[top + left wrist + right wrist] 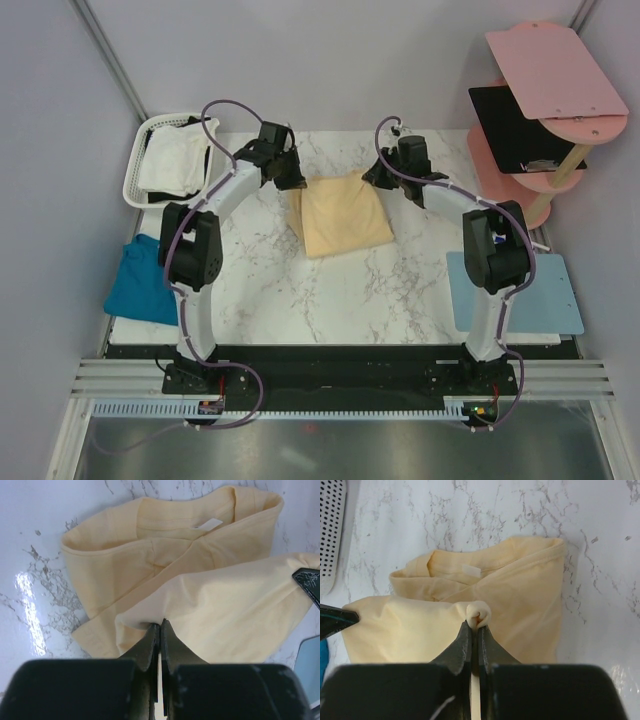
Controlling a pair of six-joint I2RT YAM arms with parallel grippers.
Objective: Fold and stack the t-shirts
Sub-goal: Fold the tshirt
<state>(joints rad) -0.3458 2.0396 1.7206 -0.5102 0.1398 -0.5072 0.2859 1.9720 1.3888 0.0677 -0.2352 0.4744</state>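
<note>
Cream t-shirt (345,220) lies half-folded on the desk (300,300), centre toward 12 o'clock. My left fingers (149,645) pinch its 10 o'clock corner, right fingers (464,642) its 2 o'clock corner. Best lay the held edge down toward 12 o'clock, then open both grippers.

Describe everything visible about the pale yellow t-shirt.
The pale yellow t-shirt is soft plain cloth, partly folded into a rough square, lying near the middle of the marble table. Its neckline with a small white label shows beyond a folded-over top layer. The left gripper and right gripper are each shut on an edge of that layer, the right one pinching a small curl of cloth. No other garment touches it.
</note>
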